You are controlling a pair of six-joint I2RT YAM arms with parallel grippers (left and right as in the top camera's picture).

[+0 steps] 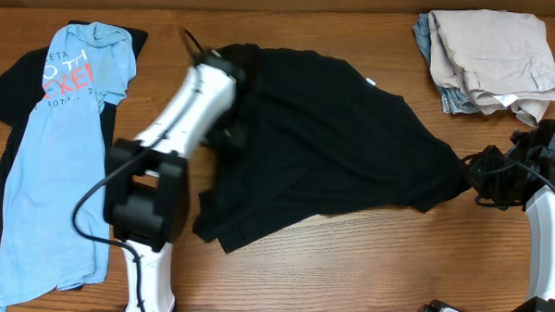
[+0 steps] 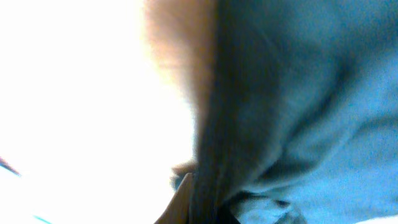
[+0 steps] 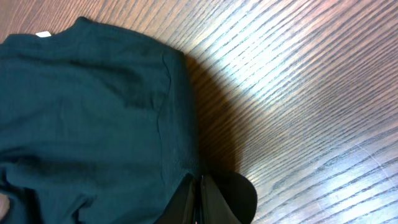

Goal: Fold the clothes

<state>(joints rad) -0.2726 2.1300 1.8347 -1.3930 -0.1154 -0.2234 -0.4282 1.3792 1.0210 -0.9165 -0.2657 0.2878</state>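
Note:
A black T-shirt is stretched across the middle of the wooden table. My left gripper is shut on its left edge near the back, lifting it; the left wrist view shows the cloth blurred and pressed against the lens. My right gripper is shut on the shirt's right edge, well above the table. In the right wrist view its closed fingers pinch the dark hem.
A light blue printed T-shirt lies flat over another black shirt at the far left. A stack of folded beige and grey clothes sits at the back right. Bare wood shows along the front.

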